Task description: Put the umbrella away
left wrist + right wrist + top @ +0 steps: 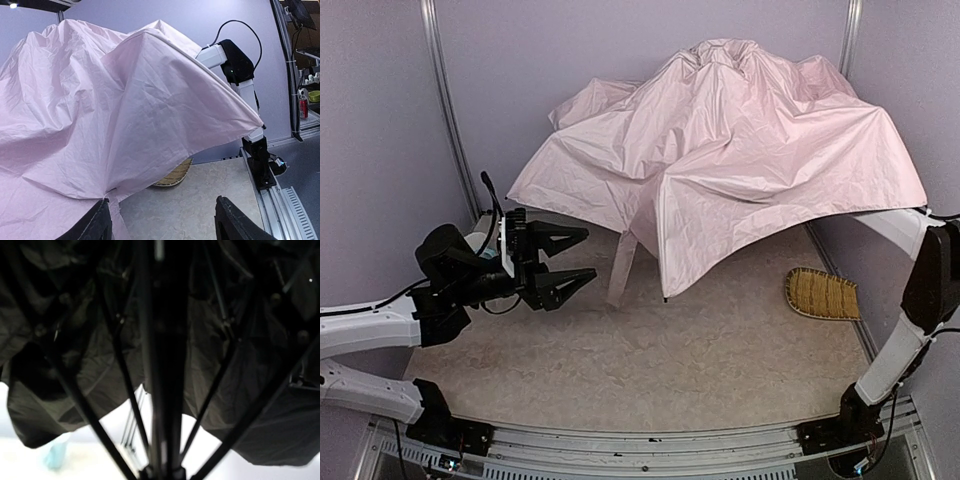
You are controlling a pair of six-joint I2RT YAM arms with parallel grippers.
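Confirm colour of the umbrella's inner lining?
Black. The umbrella lining shows best in the right wrist view.

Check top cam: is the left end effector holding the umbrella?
No, the left end effector hangs open beside the umbrella, with nothing between its fingers.

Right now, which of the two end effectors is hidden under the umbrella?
The right end effector: its arm vanishes under the pink umbrella. The left end effector hangs open in plain view.
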